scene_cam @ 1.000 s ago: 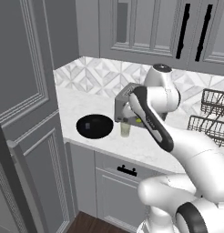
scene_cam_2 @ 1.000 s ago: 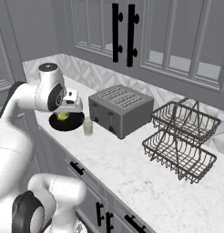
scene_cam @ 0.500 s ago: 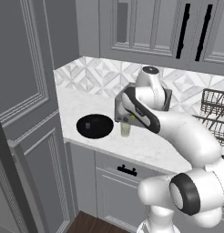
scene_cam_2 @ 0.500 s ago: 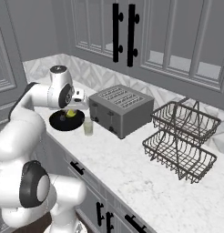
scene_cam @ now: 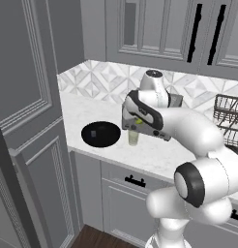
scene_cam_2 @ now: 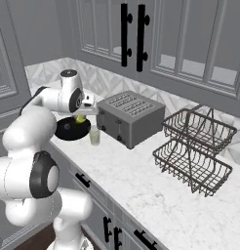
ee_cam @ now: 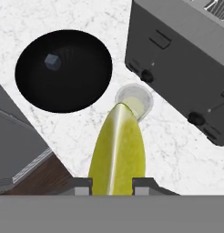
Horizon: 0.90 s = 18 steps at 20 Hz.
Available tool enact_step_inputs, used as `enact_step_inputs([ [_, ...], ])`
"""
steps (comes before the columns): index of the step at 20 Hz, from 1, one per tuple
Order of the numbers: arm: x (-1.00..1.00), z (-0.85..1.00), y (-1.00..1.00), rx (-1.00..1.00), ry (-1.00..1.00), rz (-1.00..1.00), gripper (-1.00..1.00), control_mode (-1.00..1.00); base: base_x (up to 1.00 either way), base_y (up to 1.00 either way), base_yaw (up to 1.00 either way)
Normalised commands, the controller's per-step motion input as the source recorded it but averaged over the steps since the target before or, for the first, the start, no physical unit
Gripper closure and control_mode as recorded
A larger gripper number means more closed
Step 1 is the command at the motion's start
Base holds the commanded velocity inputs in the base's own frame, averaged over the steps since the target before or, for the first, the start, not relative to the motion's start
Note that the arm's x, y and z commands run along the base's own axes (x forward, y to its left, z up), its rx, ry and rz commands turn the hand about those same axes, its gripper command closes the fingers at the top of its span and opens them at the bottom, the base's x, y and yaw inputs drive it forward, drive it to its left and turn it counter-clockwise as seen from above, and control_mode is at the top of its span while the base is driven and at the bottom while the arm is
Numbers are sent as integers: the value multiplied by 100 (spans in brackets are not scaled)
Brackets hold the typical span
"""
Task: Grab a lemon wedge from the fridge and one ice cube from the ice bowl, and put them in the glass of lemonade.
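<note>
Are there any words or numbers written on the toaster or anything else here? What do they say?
No words, numbers or signs can be read anywhere.
Toaster: plain dark knobs and a lever on its side, with no writing beside them.
Ice bowl, glass of lemonade and lemon wedge: no labels.

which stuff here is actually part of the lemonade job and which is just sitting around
Part of the job:
- lemon wedge, held in the gripper
- glass of lemonade, just below the wedge
- ice bowl with one ice cube in it

Just lying about:
- toaster
- two-tier wire basket rack
- upper cabinets with black handles
</note>
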Motion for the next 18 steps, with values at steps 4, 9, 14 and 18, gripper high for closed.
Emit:
enact_step_inputs([
  [4, 19, -32, 0, -1, 0, 0, 100, -100, 0, 0, 0],
  [9, 18, -21, -7, 0, 0, -1, 100, -100, 0, 0, 0],
  [14, 18, -2, -1, 0, 0, 0, 100, -100, 0, 0, 0],
  [18, 41, 0, -1, 0, 6, 0, 100, -100, 0, 0, 0],
])
